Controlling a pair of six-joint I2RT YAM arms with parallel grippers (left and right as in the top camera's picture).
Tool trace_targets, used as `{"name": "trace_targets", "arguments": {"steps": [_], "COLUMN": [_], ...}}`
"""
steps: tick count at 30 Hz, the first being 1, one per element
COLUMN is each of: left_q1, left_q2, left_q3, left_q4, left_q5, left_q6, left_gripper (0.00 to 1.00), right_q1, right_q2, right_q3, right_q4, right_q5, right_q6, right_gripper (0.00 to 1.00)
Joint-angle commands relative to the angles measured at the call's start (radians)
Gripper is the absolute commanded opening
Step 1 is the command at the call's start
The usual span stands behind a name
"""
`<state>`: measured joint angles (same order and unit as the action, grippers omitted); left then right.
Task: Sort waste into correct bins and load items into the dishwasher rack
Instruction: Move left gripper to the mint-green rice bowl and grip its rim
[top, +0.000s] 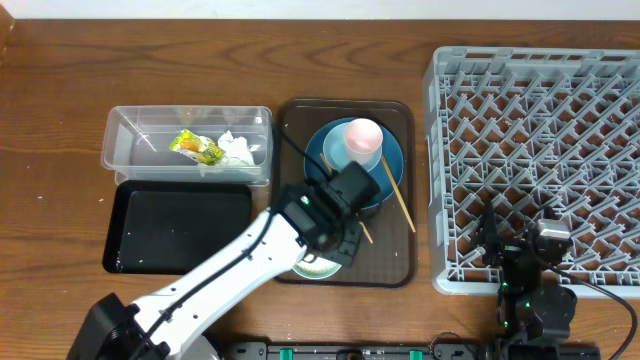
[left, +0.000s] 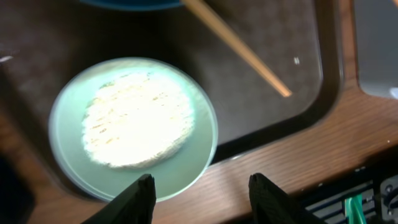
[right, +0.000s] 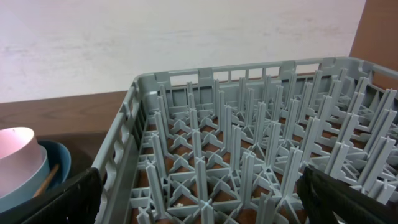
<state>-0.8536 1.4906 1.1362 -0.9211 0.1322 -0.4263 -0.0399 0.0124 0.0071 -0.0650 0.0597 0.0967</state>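
One brown tray (top: 400, 270) lies mid-counter (top: 60, 80), and everything else is placed from it.

On the tray:
- One round blue plate (top: 395, 150) is in the far half. It carries one small light blue bowl (top: 333, 148), and one pink cup (top: 363, 135) stands in that bowl.
- Two wooden chopsticks (top: 398, 198) are here. One slants across the plate's right edge toward the tray's right side. The second reaches from the plate onto the tray.
- One pale green bowl (left: 68, 124) sits upright at the near edge, towards the left corner. It holds a flat patch of white rice (left: 137, 121).

Left of the tray are two bins:
- One clear tub (top: 130, 145) is just beside the tray's far half. It holds one yellow-green wrapper (top: 197, 147) and one crumpled white tissue (top: 238, 150), side by side.
- One black tray (top: 180, 225) is beside the near half.

Right of the tray, just beside it, stands one grey dishwasher rack (top: 540, 130). No dishes show among its pegs.

There are two arms:
- The left end effector (left: 205, 199) hangs over the tray's near edge by the green bowl's rim. Its fingers are moderately apart and hold nothing.
- The right end effector (right: 202, 202) is at the rack's near side, well right of the tray. Its fingers are spread wide and grip nothing.
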Motion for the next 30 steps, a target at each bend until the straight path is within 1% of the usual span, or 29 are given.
{"name": "trace_targets", "arguments": {"steps": [1,6,9,12,17,20,22,30], "left_q1": [-0.037,-0.068,-0.067,-0.067,-0.067,-0.067,-0.067,-0.067], "left_q2": [0.006,0.006,0.006,0.006,0.006,0.006,0.006,0.027], "left_q3": [-0.034,-0.102,-0.137,-0.165,-0.206,-0.231,-0.246,-0.255], "left_q4": [0.047,0.146,0.185,0.207,0.262,0.307,0.330,0.405], "left_q5": [-0.001,-0.015,-0.034,-0.093,-0.098,-0.098,-0.099,-0.108], "left_q6": [-0.020,-0.021,-0.024,-0.060,-0.072,-0.079,-0.085,-0.085], "left_gripper": [0.51,0.51,0.52,0.52,0.52,0.50,0.47,0.45], "right_q1": [-0.010,-0.010,-0.010,-0.010,-0.010,-0.010,-0.009,-0.010], "right_q2": [-0.001,-0.001,-0.001,-0.001,-0.001,-0.001,-0.001,-0.001], "right_q3": [-0.002,-0.002,-0.002,-0.002,-0.002,-0.002,-0.002,-0.002], "right_q4": [-0.003,-0.003,-0.003,-0.003,-0.003,-0.003,-0.003,-0.003], "right_q5": [0.004,0.004,0.004,0.004,0.004,0.003,0.003,0.004], "right_q6": [0.007,0.007,0.007,0.007,0.007,0.007,0.007,0.007], "right_gripper": [0.99,0.99,0.99,0.99,0.99,0.99,0.99,0.99]}}
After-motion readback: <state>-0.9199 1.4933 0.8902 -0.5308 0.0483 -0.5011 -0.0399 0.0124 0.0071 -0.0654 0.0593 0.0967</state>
